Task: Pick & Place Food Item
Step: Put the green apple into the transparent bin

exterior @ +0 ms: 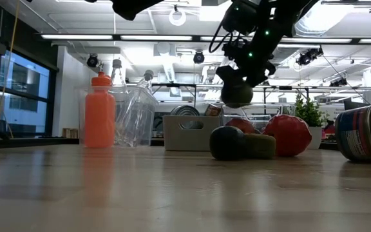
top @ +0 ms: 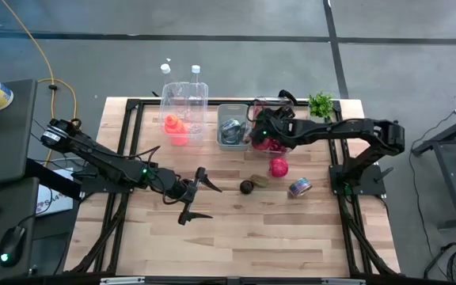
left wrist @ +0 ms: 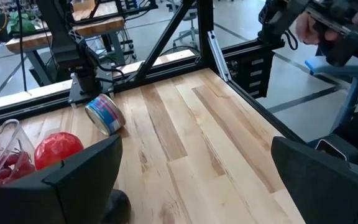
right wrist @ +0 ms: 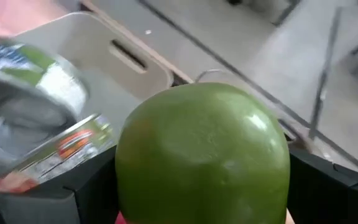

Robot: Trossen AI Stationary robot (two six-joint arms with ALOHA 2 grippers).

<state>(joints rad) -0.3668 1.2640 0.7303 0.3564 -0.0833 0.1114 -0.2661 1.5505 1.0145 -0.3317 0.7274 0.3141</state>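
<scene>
At the left of the wooden slatted table [top: 236, 237], the left gripper [top: 199, 195] is held high above the boards, its two dark fingers spread wide apart with nothing between them. Farther back, an orange plastic bottle [exterior: 100, 111] is seen standing upright, touching a clear plastic container [exterior: 135, 116]. Next comes a grey rectangular bin [top: 232, 127] in which tin cans [right wrist: 36, 118] are lying. In front of it, on the bare boards, a dark round fruit [exterior: 227, 143] is found resting against a brownish oval fruit [exterior: 259, 145]. The right gripper [exterior: 237, 90] is raised over the back of the table by the grey bin, and its fingers are clamped on a smooth green round fruit [right wrist: 202, 155], which is held clear of the table. A red round fruit [top: 279, 167] lies just beyond, and a labelled tin can [top: 299, 187] is lying on its side at the right.
</scene>
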